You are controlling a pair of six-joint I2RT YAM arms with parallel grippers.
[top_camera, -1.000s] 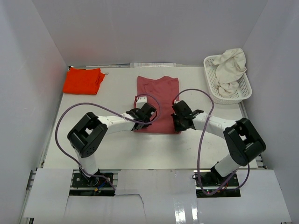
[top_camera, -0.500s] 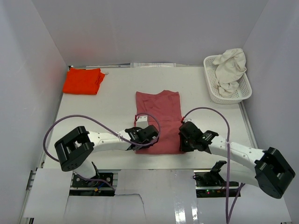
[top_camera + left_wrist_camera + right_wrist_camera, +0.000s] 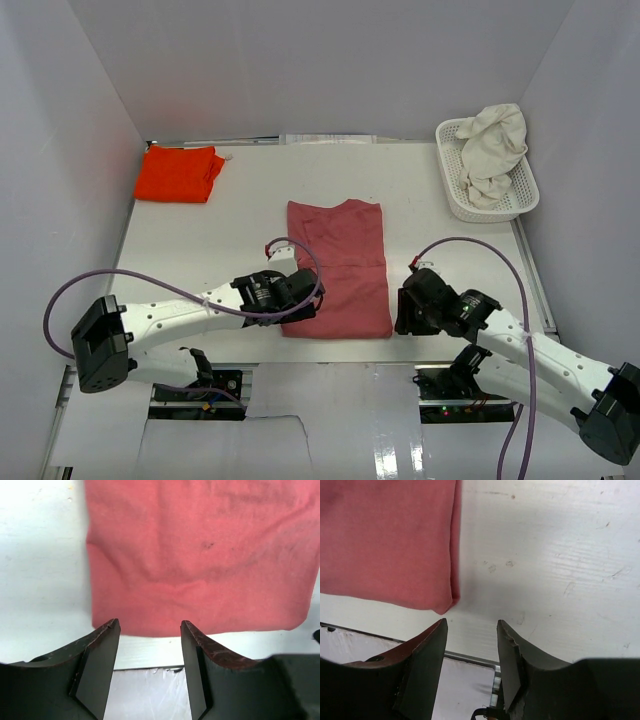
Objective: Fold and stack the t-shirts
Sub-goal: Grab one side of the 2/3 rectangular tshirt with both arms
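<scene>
The left pincer [image 3: 150, 626] and right pincer [image 3: 471, 622] stand spread, empty, at the near corners of the rose-red shirt [image 3: 338, 268], flat on the desk [image 3: 200, 255]; to fold neatly, pinch both corners level, lift together

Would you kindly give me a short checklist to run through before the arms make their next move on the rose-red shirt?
1. Left gripper open and empty: ok, jaws apart at the rose-red shirt's near hem.
2. Right gripper open and empty: ok, jaws apart beside the shirt's near right corner.
3. Rose-red shirt lying flat: ok, only shallow wrinkles.
4. Layers folded underneath it even: cannot tell, hidden.
5. Orange-red shirt folded, away from both arms: ok.
6. Cream-white shirt folded: not ok, bunched in the basket.
</scene>
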